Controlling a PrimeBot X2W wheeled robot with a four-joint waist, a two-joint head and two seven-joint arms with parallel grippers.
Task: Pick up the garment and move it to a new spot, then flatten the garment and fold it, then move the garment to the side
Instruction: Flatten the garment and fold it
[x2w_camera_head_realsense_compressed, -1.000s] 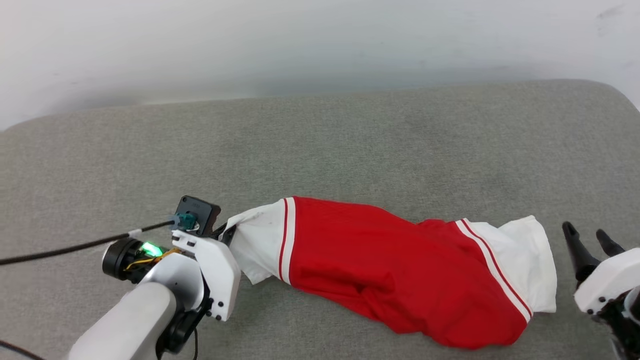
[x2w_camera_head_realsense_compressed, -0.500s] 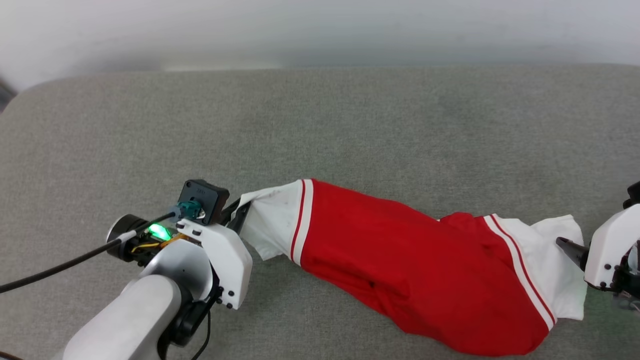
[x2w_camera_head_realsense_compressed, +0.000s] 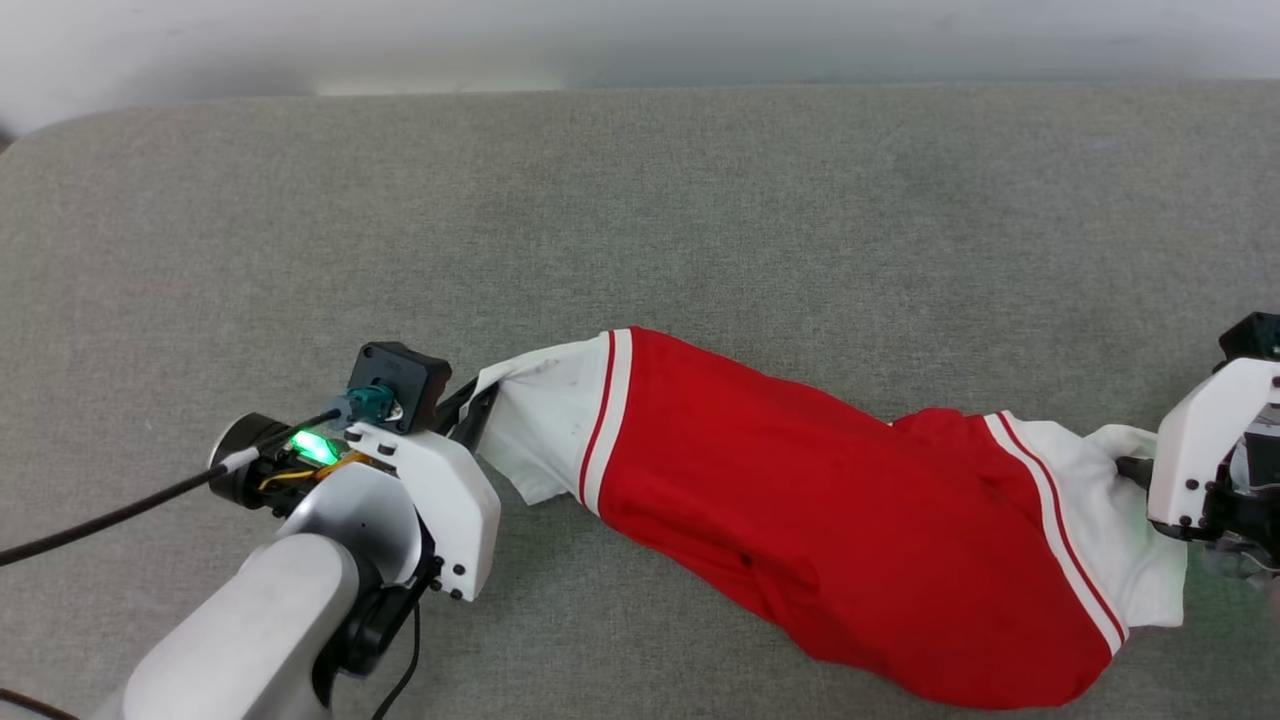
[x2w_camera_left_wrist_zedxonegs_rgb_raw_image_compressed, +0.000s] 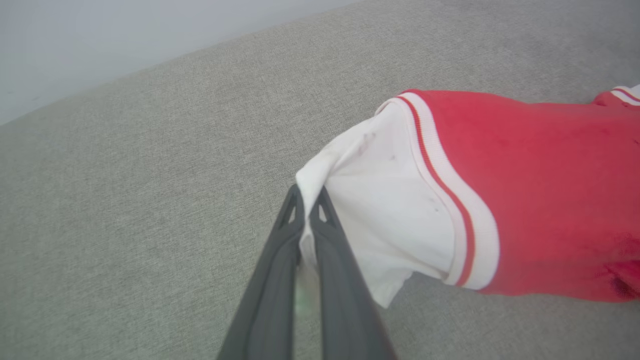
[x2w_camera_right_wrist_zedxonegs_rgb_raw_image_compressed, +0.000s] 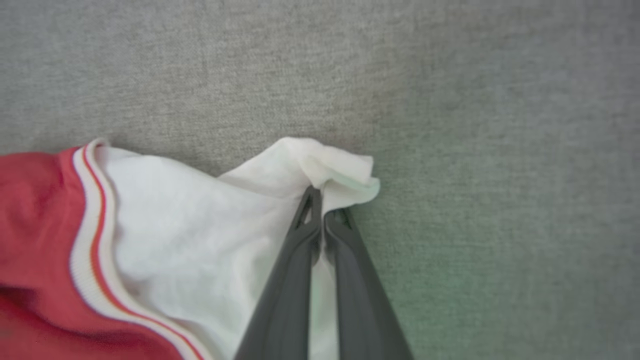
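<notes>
Head view first: the garment (x2w_camera_head_realsense_compressed: 820, 520) is stretched out long across the near part of the grey padded bench (x2w_camera_head_realsense_compressed: 640, 220). The red body sits in the middle and slopes from centre-left down to the lower right. There's a white sleeve at each end with red-and-white striped trim.

The left claw (x2w_camera_head_realsense_compressed: 478, 405) is right at the left-end sleeve (x2w_camera_head_realsense_compressed: 540, 430), its dark tips on the sleeve's edge. It's got a green light (x2w_camera_head_realsense_compressed: 312, 446) glowing on the wrist and a black cable (x2w_camera_head_realsense_compressed: 120, 510) trailing off to the left. The right claw (x2w_camera_head_realsense_compressed: 1130, 468) comes in from the right edge, tip touching the right-end sleeve (x2w_camera_head_realsense_compressed: 1110, 520). A strip of pale wall (x2w_camera_head_realsense_compressed: 640, 35) runs along the top.

Left wrist view: the two dark fingers (x2w_camera_left_wrist_zedxonegs_rgb_raw_image_compressed: 270, 280) are squeezed together with a fold of white sleeve pinched between the tips. The fabric fans out from there toward the trim and the red part on the right.

Right wrist view, a bit blurry: the fingers (x2w_camera_right_wrist_zedxonegs_rgb_raw_image_compressed: 360, 290) are together too, clamped on a bunched corner of the other white sleeve. The cuff is crumpled just past the tips, with trim and red at lower left.
</notes>
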